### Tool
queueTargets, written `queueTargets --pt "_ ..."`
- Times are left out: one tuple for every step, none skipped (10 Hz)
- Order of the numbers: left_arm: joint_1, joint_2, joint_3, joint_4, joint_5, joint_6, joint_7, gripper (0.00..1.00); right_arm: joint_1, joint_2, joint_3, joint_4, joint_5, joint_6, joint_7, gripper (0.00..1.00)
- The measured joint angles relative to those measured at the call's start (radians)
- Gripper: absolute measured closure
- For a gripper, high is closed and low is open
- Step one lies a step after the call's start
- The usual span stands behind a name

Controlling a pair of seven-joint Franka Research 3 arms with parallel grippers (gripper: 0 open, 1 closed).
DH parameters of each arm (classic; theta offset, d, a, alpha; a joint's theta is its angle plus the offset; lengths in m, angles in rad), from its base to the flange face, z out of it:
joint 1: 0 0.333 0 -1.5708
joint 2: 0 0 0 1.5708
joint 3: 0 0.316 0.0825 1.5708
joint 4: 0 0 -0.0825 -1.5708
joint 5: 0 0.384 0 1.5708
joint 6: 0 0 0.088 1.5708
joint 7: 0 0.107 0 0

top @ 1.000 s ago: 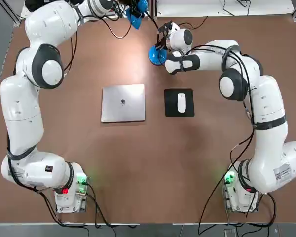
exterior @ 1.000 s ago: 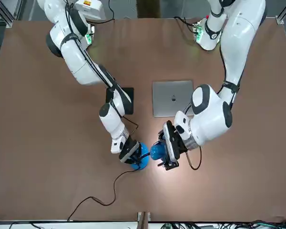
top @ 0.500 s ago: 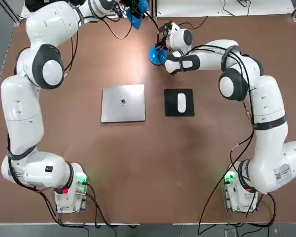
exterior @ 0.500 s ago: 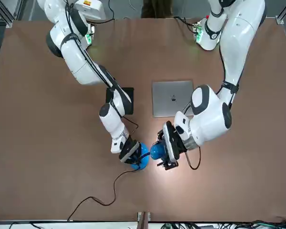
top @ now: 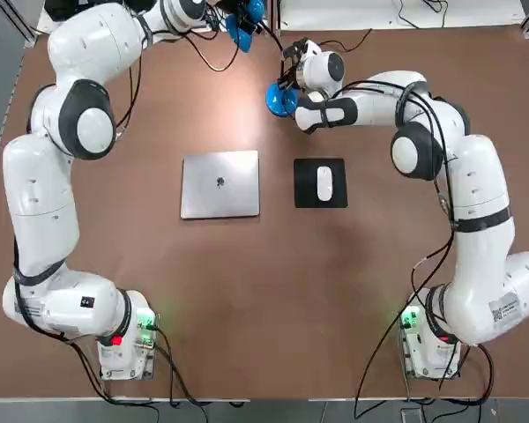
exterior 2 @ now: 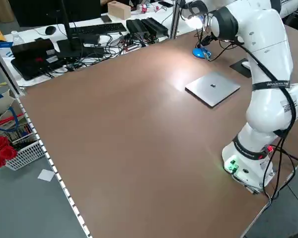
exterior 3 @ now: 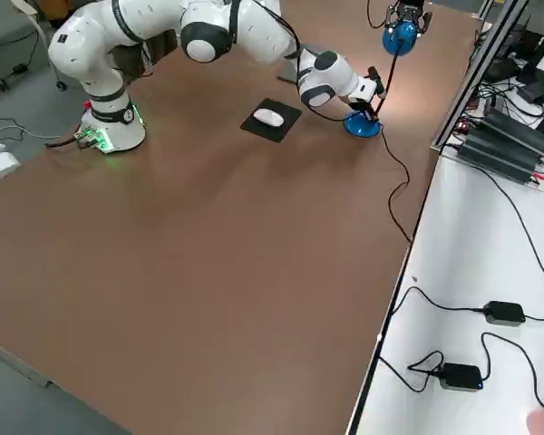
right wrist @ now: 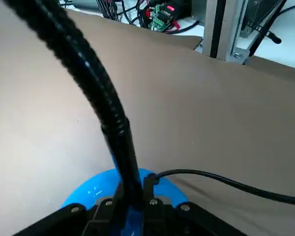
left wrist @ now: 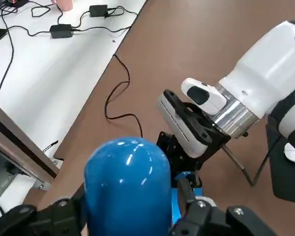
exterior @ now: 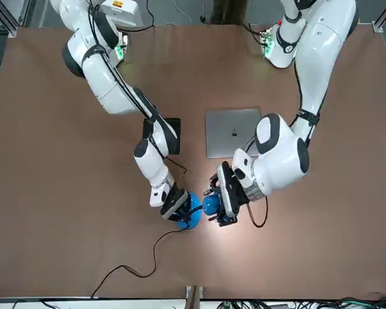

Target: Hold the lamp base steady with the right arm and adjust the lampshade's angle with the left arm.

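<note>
**Both grippers on the lamp at table's far edge**

Lamp base (exterior: 189, 217) sits flat on the brown table (top: 273, 291) near the far edge, opp. the arms' pedestals; black gooseneck stem (right wrist: 96, 93) rises from its centre; black cord (exterior: 138, 261) trails off it across the tabletop toward the edge. Right gripper (exterior: 175, 207) is down at the base, fingers either side of the stem's foot and touching the blue disc; clamped on the base, per right wrist view. Lampshade (exterior: 210, 204) hangs just beside the base, raised above the table; left gripper (exterior: 220, 201) is part open around it, a finger (left wrist: 194, 209) on each side of the blue shell; bright patch of light on the table next to it. Nearer the robot, well apart from the lamp: closed silver laptop (top: 219, 183) and, beside it, a white mouse (top: 324, 183) on a black mouse pad (top: 320, 167).
</note>
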Motion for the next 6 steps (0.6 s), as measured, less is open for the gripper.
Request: queueTargets --pt "0.001 0.0 0.001 0.0 -0.002 0.0 0.0 0.34 0.0 0.0 0.0 0.0 0.0 0.0 0.0 0.85" --pt "0.002 0.0 0.001 0.0 -0.003 0.0 0.0 0.35 0.0 0.0 0.0 0.0 0.0 0.0 0.0 0.85" --pt "0.003 0.0 0.001 0.0 -0.003 0.0 0.0 0.37 0.0 0.0 0.0 0.0 0.0 0.0 0.0 0.85" --pt "0.004 0.0 0.001 0.0 -0.004 0.0 0.0 0.39 0.0 0.0 0.0 0.0 0.0 0.0 0.0 0.85" --pt "0.004 0.0 0.001 0.0 -0.004 0.0 -0.002 0.41 0.0 0.0 0.0 0.0 0.0 0.001 0.0 0.85" --pt "0.004 0.001 0.001 0.0 -0.004 -0.001 -0.002 0.42 0.001 0.0 -0.001 0.0 0.0 0.001 0.0 0.85"
